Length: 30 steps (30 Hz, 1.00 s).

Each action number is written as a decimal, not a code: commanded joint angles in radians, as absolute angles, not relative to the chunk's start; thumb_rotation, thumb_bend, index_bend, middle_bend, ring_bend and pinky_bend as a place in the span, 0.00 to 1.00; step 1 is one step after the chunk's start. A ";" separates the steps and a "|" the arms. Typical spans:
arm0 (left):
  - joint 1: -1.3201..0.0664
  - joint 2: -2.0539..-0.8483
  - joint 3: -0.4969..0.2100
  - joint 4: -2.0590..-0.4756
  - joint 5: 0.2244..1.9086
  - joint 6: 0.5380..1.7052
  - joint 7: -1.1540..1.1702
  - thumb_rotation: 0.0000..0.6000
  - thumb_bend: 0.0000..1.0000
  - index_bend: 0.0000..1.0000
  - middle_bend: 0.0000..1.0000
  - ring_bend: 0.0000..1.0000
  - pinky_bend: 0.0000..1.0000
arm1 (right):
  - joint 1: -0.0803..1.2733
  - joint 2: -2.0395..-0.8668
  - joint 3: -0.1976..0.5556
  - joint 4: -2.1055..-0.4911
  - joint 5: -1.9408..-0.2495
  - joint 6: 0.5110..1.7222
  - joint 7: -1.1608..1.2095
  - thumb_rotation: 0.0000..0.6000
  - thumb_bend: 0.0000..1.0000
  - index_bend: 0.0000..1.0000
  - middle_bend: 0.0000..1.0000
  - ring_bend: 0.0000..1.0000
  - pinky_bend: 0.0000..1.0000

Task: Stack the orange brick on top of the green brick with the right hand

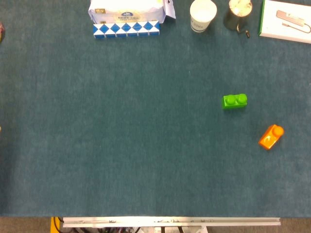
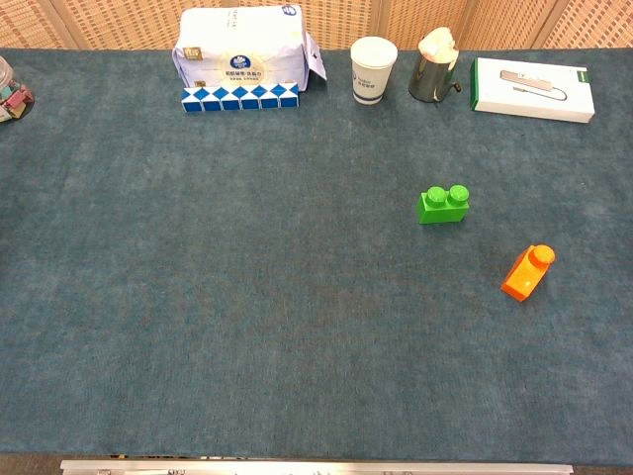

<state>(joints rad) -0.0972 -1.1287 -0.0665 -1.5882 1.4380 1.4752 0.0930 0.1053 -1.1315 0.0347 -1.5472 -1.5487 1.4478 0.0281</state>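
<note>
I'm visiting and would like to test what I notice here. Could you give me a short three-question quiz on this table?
1. True or false: the small orange plastic brick already sits on top of the green two-stud plastic brick.
2. Which stands nearest the white paper cup? A) the shiny dark metal cup B) the orange brick C) the flat white box with a green edge
3. Fill in: both bricks lie on the ____ half of the blue-green felt tabletop, as the cameras see it.

Key: 1 false, the bricks lie apart on the cloth; 2 A; 3 right. Neither robot hand is in view.
</note>
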 commanded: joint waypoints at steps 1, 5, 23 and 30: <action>-0.097 -1.132 -0.067 -1.585 1.437 1.478 0.100 1.00 0.10 0.44 0.37 0.24 0.41 | 0.107 -1.130 0.034 -1.552 -1.551 1.447 0.028 1.00 0.16 0.02 0.13 0.07 0.19; -0.094 -1.134 -0.067 -1.582 1.428 1.475 0.098 1.00 0.10 0.44 0.39 0.24 0.39 | 0.115 -1.130 0.035 -1.551 -1.547 1.430 0.037 1.00 0.16 0.03 0.14 0.07 0.19; -0.068 -1.119 -0.067 -1.616 1.437 1.523 0.106 1.00 0.10 0.46 0.43 0.26 0.22 | 0.215 -1.015 -0.043 -1.640 -1.655 1.257 0.087 1.00 0.19 0.32 0.24 0.10 0.22; -0.068 -1.122 -0.068 -1.616 1.427 1.514 0.115 1.00 0.10 0.46 0.44 0.26 0.17 | 0.294 -0.940 -0.067 -1.690 -1.687 1.125 0.064 1.00 0.21 0.32 0.24 0.11 0.23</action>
